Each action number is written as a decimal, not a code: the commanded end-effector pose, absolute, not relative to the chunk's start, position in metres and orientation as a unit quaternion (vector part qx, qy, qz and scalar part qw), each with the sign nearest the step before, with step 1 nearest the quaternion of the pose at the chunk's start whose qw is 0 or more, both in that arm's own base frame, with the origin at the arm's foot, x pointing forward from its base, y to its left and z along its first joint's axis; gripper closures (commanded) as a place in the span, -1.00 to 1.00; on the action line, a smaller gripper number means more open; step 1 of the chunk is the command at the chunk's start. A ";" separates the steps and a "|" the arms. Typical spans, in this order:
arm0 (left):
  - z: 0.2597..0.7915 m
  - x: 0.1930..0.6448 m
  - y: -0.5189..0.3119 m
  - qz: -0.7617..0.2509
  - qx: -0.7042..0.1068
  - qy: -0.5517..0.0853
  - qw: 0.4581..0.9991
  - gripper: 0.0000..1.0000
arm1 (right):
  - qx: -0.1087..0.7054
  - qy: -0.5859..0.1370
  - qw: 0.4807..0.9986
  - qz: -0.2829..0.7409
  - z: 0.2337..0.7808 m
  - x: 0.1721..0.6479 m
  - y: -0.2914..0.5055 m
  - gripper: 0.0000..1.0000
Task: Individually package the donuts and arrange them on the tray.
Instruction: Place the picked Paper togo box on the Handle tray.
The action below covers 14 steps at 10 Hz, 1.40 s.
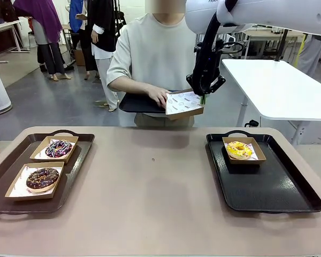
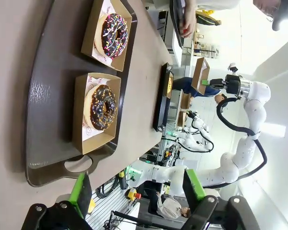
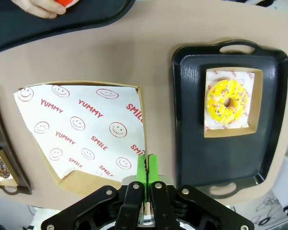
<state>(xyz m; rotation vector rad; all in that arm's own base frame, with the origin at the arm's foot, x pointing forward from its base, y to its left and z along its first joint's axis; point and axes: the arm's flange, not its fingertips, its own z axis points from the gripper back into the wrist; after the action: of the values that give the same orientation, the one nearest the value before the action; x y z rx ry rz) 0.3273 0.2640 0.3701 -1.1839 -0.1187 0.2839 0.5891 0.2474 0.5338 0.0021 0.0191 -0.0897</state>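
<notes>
Holding an empty paper-lined box [image 1: 184,104] by its rim, the right gripper [image 1: 204,98] hangs high above the far table edge with its green pads pinched narrow on the cardboard wall.

1. Nearest the robot, the left tray [image 1: 10,176] carries 2 boxed donuts: the chocolate-glazed donut [image 1: 42,179] in front and the dark sprinkled donut [image 1: 59,148] behind it.
2. The left gripper [image 2: 137,189] hovers off the near end of that tray, jaws wide and empty.
3. The right tray [image 1: 273,187] holds the yellow-iced donut [image 1: 239,150], boxed, in the middle of its far end; the rest of that tray is bare.
4. Beyond the table, the person's hand [image 1: 159,97] rests on a third tray [image 1: 136,104] next to the raised box.

Recommended procedure, as a judgement: keep the box level and the grip unchanged while the person loads it, since a 1-wall pinch lets the box swing. Lower it onto bare tray surface just beside the yellow donut's box, not overlapping it. Release only once the base sits flat.
</notes>
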 end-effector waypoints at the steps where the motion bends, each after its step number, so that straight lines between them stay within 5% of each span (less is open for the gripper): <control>1: 0.372 0.326 0.265 0.134 -0.556 -0.058 0.819 -1.00 | 0.001 0.011 0.999 -0.047 0.531 0.582 0.243 1.00; 14: 0.372 0.326 0.265 0.134 -0.556 -0.058 0.819 -1.00 | 0.001 0.011 0.999 -0.047 0.531 0.582 0.243 1.00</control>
<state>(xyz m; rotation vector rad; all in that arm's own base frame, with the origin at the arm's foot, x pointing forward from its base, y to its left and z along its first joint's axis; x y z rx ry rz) 0.3273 0.2640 0.3701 -1.1839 -0.1187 0.2839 0.5891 0.2472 0.5333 0.0013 0.0199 -0.0902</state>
